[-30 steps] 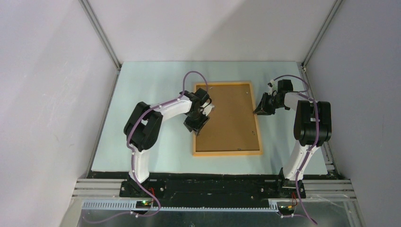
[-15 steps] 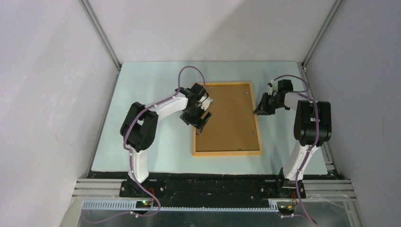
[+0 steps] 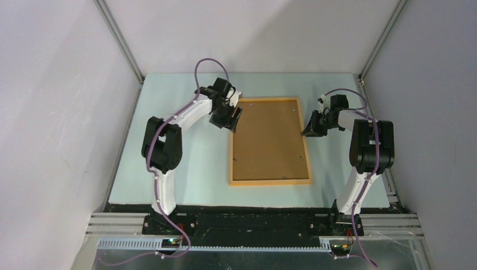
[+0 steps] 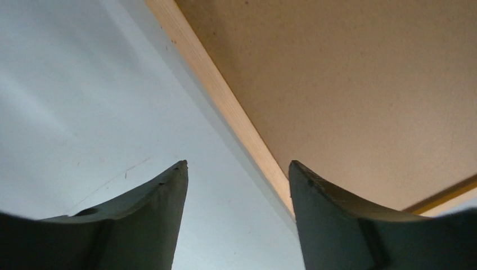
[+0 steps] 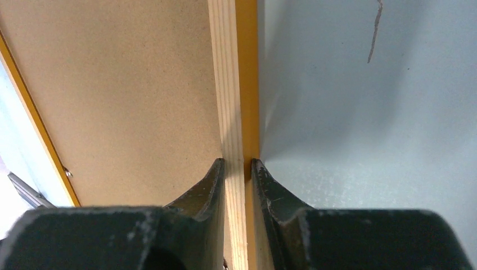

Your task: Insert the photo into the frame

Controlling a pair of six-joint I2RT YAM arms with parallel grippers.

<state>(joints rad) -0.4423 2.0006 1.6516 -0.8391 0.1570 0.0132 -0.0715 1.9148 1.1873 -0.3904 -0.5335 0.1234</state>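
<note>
Frame [image 3: 270,181] lies face-down at centre of counter [image 3: 180,169], with the brown backing board [image 3: 270,140] seated inside it. Right claw [image 5: 237,166] is clenched on the 3 o'clock rail, one finger each side, likely to pin the frame against sliding. Left claw [image 3: 232,120] is released, jaws apart, holding nothing. It hangs at the 10 o'clock corner beside the left rail, probably lining up on that edge. Photo not visible in any view; whether it sits under the board cannot be told.

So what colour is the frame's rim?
Orange-yellow frame, pale wood-grain face; best in right wrist view.
</note>
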